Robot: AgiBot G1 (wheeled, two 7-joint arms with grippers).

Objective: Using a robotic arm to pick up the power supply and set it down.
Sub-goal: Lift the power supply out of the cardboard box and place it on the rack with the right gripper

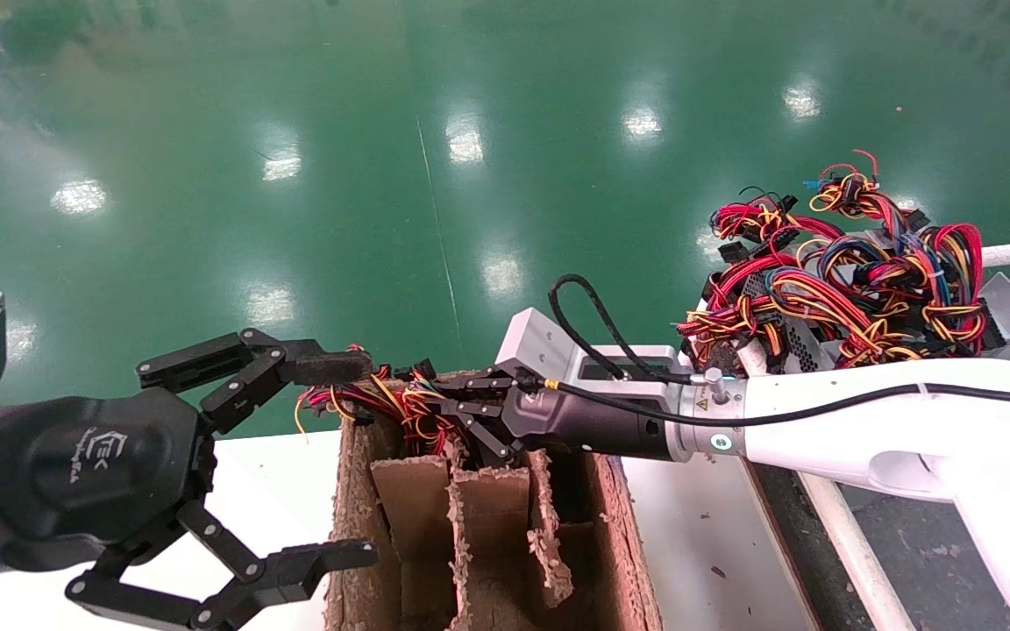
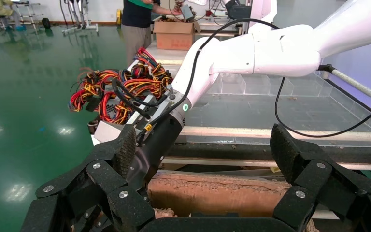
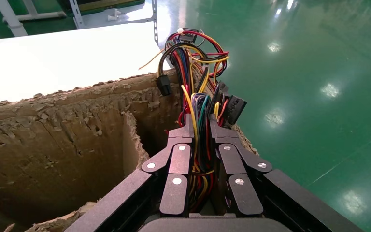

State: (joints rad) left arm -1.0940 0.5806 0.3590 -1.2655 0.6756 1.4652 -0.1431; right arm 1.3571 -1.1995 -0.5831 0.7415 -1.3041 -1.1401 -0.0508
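Observation:
My right gripper [image 1: 445, 410] reaches over the far end of the brown cardboard divider box [image 1: 623, 543]. It is shut on the bunch of red, yellow, black and blue wires [image 3: 193, 72] of a power supply; the strands run between its fingers [image 3: 181, 145]. The same wires [image 1: 382, 399] stick up out of the box's far compartment, and the grey body is hidden inside. My left gripper [image 1: 356, 460] hangs open at the box's left side, holding nothing. In the left wrist view the left gripper [image 2: 203, 145] faces the box wall [image 2: 222, 193] and the right arm [image 2: 251, 53].
A pile of power supplies with tangled wires [image 1: 847, 289] lies at the right on a rack, also seen as the pile [image 2: 121, 89]. The box stands on a white table [image 1: 698, 526]. Green floor [image 1: 470, 131] lies beyond. A person [image 2: 137, 19] stands far off.

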